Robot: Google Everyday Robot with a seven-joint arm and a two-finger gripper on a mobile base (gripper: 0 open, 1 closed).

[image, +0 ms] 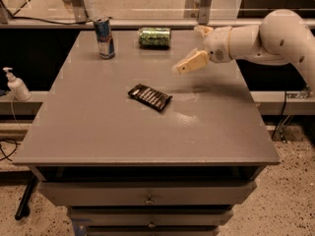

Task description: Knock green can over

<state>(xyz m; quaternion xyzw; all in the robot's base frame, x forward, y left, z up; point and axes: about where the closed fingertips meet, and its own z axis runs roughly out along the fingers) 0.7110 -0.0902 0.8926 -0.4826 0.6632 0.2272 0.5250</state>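
The green can lies on its side near the far edge of the grey table, its silver end facing left. My gripper hovers just right of it and a little nearer to me, on the white arm that comes in from the right. Its two tan fingers are spread apart and hold nothing. There is a small gap between the gripper and the can.
A slim blue-and-silver can stands upright at the far left of the table. A dark flat snack packet lies near the middle. A white pump bottle stands on a ledge to the left. A rail runs behind the far edge.
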